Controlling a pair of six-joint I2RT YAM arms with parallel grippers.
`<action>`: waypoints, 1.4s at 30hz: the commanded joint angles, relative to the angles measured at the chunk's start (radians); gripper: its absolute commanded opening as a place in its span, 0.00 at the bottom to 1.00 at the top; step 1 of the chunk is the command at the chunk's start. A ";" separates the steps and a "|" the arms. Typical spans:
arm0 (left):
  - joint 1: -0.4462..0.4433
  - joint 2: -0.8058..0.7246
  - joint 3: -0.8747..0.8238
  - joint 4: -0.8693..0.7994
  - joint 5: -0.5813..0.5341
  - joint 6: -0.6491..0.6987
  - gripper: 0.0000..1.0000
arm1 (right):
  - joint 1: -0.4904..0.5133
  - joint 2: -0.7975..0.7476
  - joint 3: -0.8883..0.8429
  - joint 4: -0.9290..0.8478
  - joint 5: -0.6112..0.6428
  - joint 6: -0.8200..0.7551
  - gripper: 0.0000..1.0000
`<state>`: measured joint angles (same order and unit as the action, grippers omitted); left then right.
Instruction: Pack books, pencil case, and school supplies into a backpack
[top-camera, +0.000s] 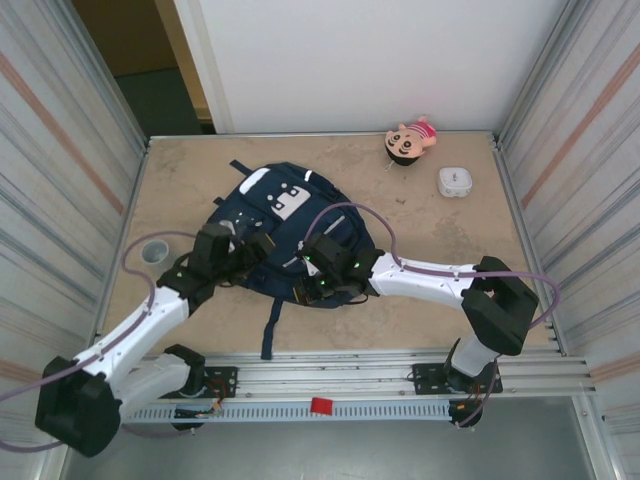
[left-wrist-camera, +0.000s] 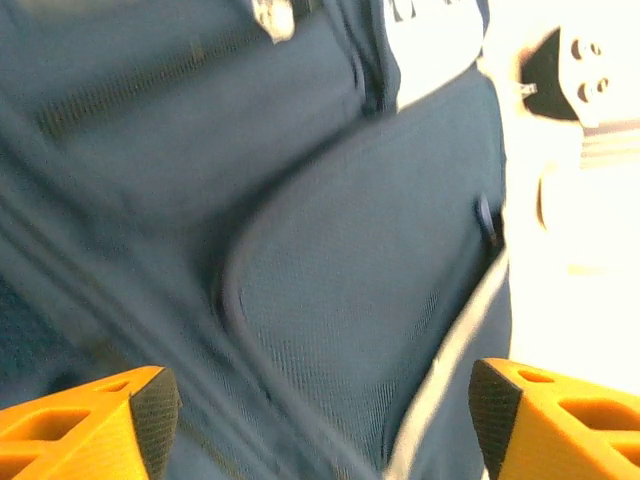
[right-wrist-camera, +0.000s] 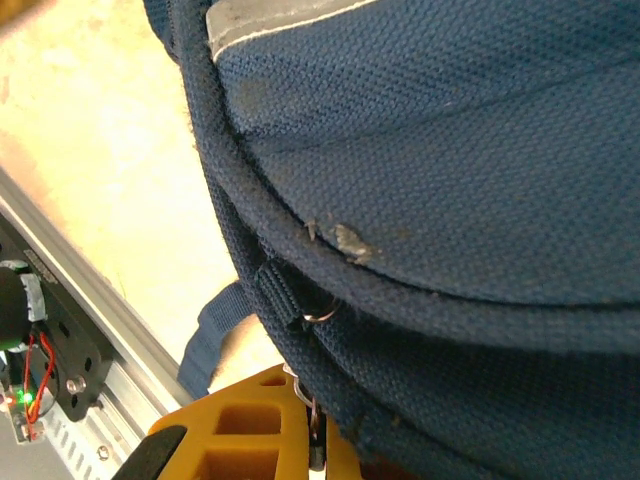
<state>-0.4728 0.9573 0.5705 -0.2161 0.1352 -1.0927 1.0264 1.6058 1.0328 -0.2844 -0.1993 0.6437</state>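
L gripper (left-wrist-camera: 320, 415) spread wide over backpack (top-camera: 285, 225); R gripper (right-wrist-camera: 312, 440) clenched at backpack's rim seam, beside metal zip ring (right-wrist-camera: 318, 316)

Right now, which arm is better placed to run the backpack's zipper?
Right. The right gripper looks shut on the metal zipper pull at the seam of the backpack; the left gripper hangs open over plain fabric, gripping nothing.

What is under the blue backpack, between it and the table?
Around the backpack the bare beige table shows, and one strap lies out from beneath its near edge. Whatever lies directly under the fabric is covered, so it cannot be told.
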 joint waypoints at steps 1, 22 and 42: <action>-0.064 -0.036 -0.082 0.013 -0.037 -0.214 0.77 | 0.009 0.005 0.033 0.036 -0.028 -0.021 0.00; -0.041 0.030 -0.091 -0.008 -0.077 -0.144 0.03 | -0.062 -0.138 -0.074 -0.056 0.000 -0.072 0.00; 0.067 -0.141 -0.013 -0.195 0.097 -0.035 0.60 | -0.207 -0.261 -0.128 -0.143 -0.075 -0.163 0.00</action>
<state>-0.3515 0.8619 0.5114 -0.4007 0.2581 -1.0687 0.7959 1.3792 0.8886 -0.3859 -0.2775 0.4820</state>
